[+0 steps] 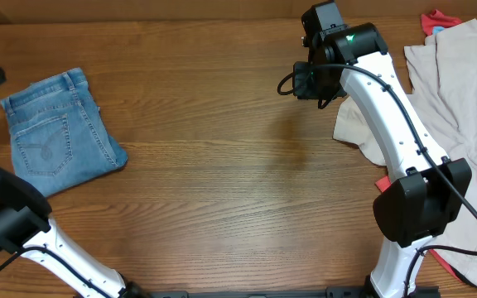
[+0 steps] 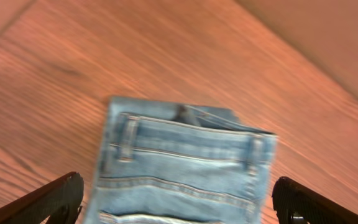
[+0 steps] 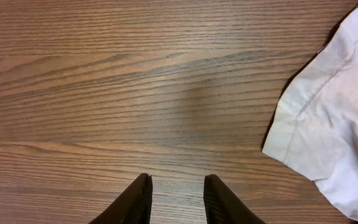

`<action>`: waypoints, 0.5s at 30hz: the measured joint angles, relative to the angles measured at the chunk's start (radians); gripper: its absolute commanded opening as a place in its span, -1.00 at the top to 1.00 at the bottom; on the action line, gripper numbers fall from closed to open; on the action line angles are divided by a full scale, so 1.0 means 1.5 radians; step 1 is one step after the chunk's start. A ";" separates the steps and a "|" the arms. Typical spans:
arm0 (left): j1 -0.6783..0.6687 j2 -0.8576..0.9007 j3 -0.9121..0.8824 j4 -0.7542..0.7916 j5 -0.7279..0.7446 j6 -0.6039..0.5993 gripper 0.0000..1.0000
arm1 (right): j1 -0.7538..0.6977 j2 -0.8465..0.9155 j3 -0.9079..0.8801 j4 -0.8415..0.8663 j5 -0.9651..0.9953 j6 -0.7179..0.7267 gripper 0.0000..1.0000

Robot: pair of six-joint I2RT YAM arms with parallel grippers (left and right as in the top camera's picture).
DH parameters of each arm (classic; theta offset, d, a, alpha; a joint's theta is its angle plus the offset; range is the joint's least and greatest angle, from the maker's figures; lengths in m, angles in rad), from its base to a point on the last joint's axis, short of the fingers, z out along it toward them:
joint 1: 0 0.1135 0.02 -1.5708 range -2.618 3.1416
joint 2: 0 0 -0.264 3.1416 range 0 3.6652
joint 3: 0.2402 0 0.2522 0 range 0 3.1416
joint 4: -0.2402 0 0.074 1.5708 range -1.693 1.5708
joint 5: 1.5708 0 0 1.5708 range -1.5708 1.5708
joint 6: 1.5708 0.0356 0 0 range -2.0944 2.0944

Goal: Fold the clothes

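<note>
Wood table (image 1: 222, 165): jeans (image 1: 60, 132) folded compact, far left side.

The jeans (image 1: 60, 132) are light blue denim, a matt woven cloth with a washed, faded face and raised stitched seams; under the jeans the table (image 1: 222, 174) is brown wood, fine-grained and smooth, with a low sheen; well apart from the jeans lies a beige garment (image 1: 462, 91) of soft, creased matt cloth with a stitched hem; also well apart from the jeans, a red cloth (image 1: 437, 18), matt too; the right arm (image 1: 392, 124) has a glossy white plastic shell and matt black housings; the right gripper (image 3: 178, 186) shows dark matt fingers (image 3: 134, 200).
</note>
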 measured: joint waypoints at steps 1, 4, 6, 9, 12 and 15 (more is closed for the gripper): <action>-0.005 -0.001 0.009 -0.017 0.011 0.000 -1.00 | 0.000 0.000 0.000 0.001 0.000 0.001 0.38; -0.034 -0.002 0.016 -0.074 0.046 -0.002 -1.00 | 0.000 0.000 0.000 0.000 0.000 0.003 0.37; -0.060 -0.001 0.015 -0.110 0.064 -0.002 -1.00 | 0.000 0.000 0.000 -0.001 0.000 0.003 0.37; -0.122 -0.001 0.015 -0.165 0.084 -0.002 -1.00 | 0.000 0.000 0.000 -0.005 0.000 0.004 0.37; -0.190 -0.001 0.011 -0.204 0.085 -0.001 -1.00 | 0.000 0.000 0.000 -0.009 0.000 0.004 0.37; -0.260 -0.002 -0.015 -0.210 0.068 -0.002 -1.00 | 0.000 0.000 0.000 -0.017 0.000 0.004 0.36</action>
